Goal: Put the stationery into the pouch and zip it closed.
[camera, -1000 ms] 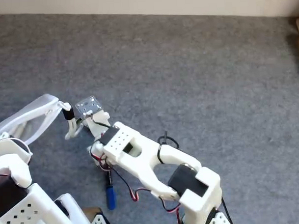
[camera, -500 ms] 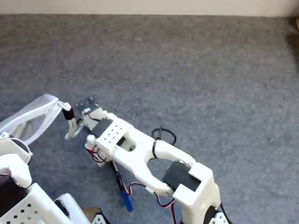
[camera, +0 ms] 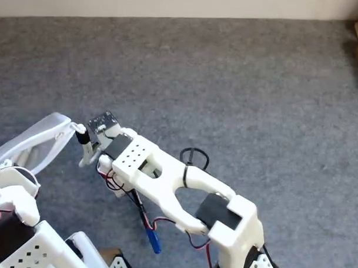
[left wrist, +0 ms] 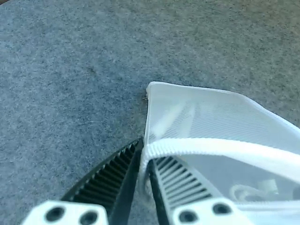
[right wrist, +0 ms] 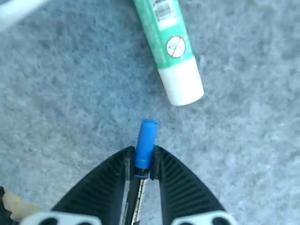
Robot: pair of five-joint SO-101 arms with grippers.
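Right claw (right wrist: 143, 157) is clamped on a blue-capped pen (right wrist: 145, 138), cap poking past its tips, with a glue stick (right wrist: 171, 51) lying just ahead; left claw (left wrist: 143, 157) pinches the mesh pouch (left wrist: 211, 124) by its rim, so the pen should probably go in cap-first, rim held up.

pen (right wrist: 144, 140) near glue stick (right wrist: 171, 47), pouch (camera: 32, 142) to left

Sheer white mesh pouch (left wrist: 213, 123), smooth plastic pen (right wrist: 146, 140), rough grey carpet (left wrist: 70, 65).
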